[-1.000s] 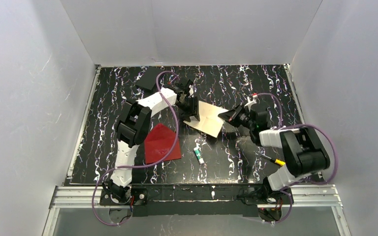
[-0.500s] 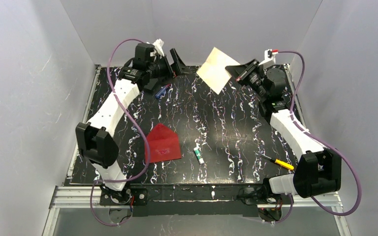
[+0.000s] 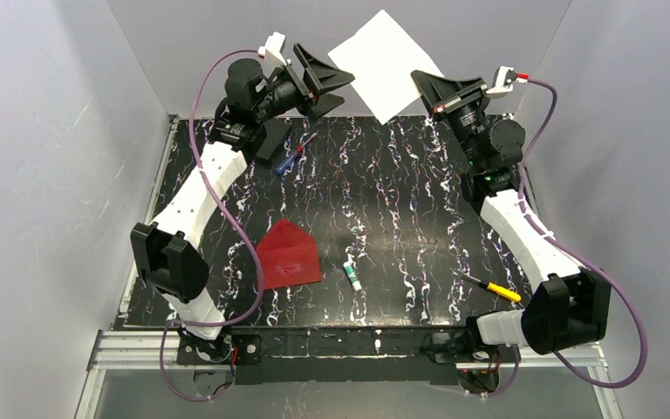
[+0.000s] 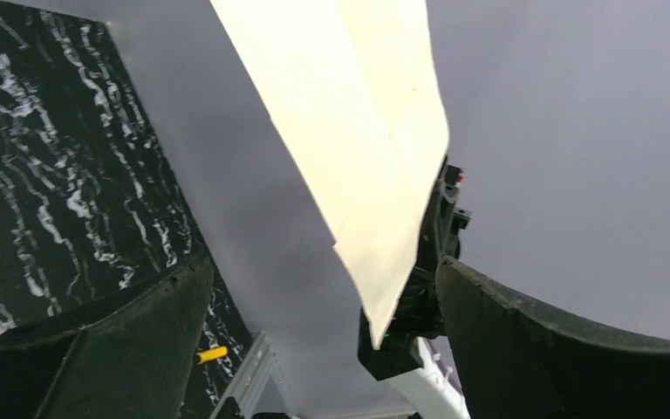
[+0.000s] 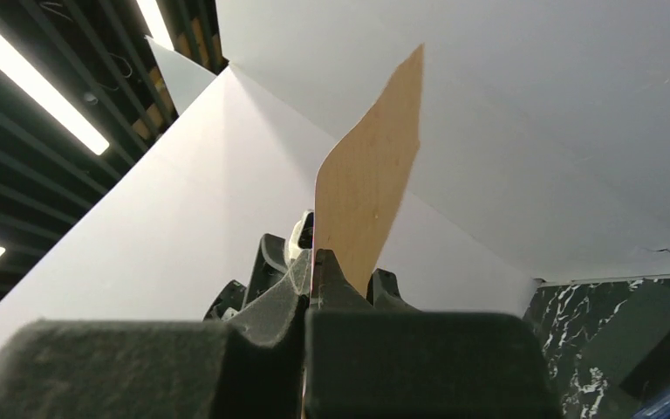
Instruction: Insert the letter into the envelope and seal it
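Top external view:
- Left gripper (image 3: 336,90): jaws spread wide, holding nothing. It is raised near the back wall.
- Right gripper (image 3: 427,90): jaws pinched flat on the lower right edge of the letter (image 3: 384,63).
- One letter, white, tilted in the air, well above the table (image 3: 419,201). It sits between the two grippers, with the left fingers just beside its left corner; contact cannot be told from here.
- One envelope (image 3: 288,255), red, flap open, flat on the table near the left arm's base, well apart from both grippers.
- Also one each: glue stick (image 3: 351,276), yellow-handled tool (image 3: 493,290), blue-handled screwdriver (image 3: 290,160).

Left wrist view:
- Both fingers (image 4: 558,349) stand far apart at the frame's lower corners.
- The letter (image 4: 358,131) hangs in the gap between them, touching neither.
- The right gripper (image 4: 414,305) shows behind the letter's lower edge.

Right wrist view:
- Fingers (image 5: 227,367) are pressed together, with the letter (image 5: 371,192) clamped edge-on between the tips and rising upright.
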{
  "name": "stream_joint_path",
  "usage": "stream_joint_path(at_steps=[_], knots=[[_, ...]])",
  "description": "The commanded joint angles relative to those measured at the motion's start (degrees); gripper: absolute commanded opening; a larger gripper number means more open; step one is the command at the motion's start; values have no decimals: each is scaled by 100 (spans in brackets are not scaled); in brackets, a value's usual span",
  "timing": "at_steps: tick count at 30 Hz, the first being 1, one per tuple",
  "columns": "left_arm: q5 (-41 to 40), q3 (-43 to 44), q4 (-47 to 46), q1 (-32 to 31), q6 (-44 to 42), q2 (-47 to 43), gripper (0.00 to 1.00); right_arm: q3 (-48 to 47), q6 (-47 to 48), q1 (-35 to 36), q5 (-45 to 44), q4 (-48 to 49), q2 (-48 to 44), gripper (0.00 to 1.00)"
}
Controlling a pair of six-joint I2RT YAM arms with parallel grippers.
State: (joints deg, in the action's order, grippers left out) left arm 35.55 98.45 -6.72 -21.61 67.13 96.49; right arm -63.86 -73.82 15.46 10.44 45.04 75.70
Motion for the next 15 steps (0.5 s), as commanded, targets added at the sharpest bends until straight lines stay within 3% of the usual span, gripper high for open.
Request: stream_joint_path(at_steps=[1,3,8,15], knots=[[300,288,-1111,-164,551,-133,97,-121,-291,288,-357,288,-60,1],[401,94,-1732,-205,994,-102,92,-167,-216,394,-446,122,-57,1],[268,-631,-2744,-273,1640,-162,66,-181,-453,502,-449,-23,88,1],[-245,-1329,-2898,-274,1284,-610,29,-152,-412,519,-574,-102,43,1]])
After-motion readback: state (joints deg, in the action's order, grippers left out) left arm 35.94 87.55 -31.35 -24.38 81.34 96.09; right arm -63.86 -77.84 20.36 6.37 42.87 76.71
